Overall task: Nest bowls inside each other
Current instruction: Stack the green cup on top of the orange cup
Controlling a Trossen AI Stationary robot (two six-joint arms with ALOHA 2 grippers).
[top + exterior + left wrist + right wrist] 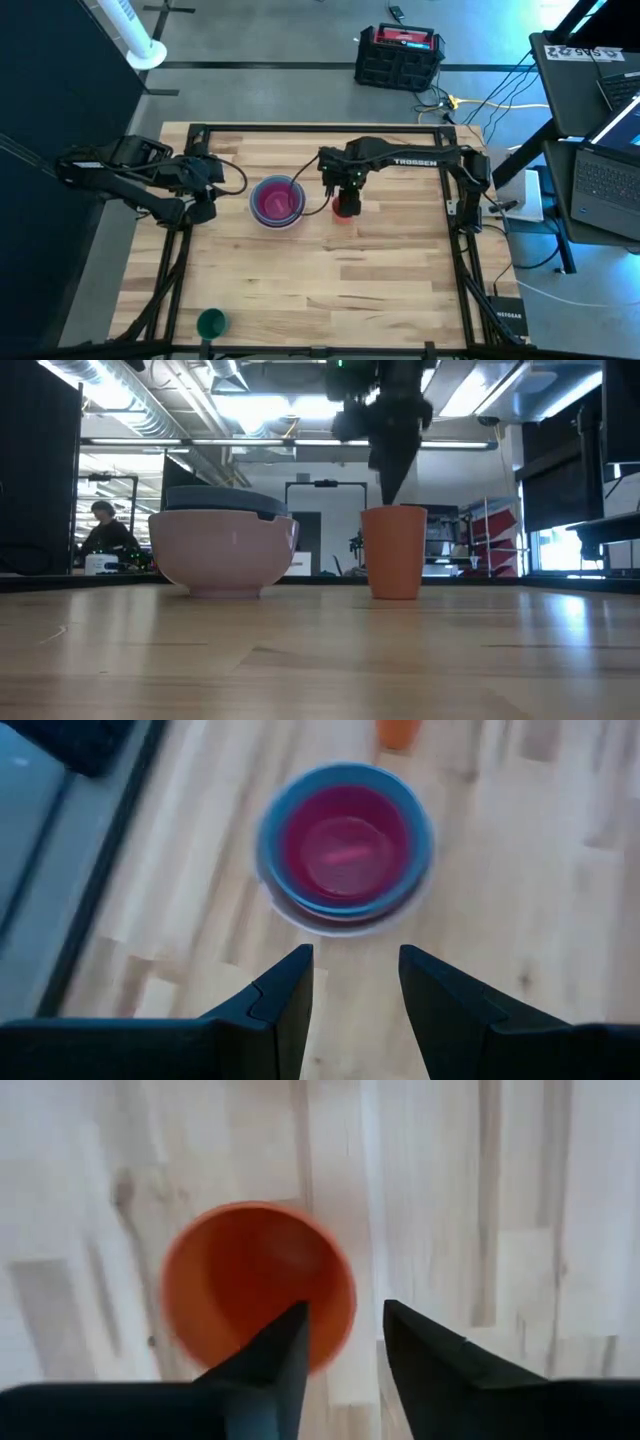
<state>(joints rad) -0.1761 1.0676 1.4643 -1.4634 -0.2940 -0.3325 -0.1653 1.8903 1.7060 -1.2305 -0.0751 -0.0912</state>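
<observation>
Right gripper (345, 1355) hovering just above the orange cup (258, 1285) with fingers parted, one over the cup's rim, nothing gripped; cup standing on the bench (380, 270) just beside the bowl stack (277, 201). Best to straddle the rim squarely before pinching, then lift straight. Left gripper (355, 1000) open, moving, facing the stack.

I see a black and red case (398, 55) on the floor beyond the wooden table (330, 270). Open laptops (608, 175) sit off to the side, and a person (104, 532) sits far back in the room.
</observation>
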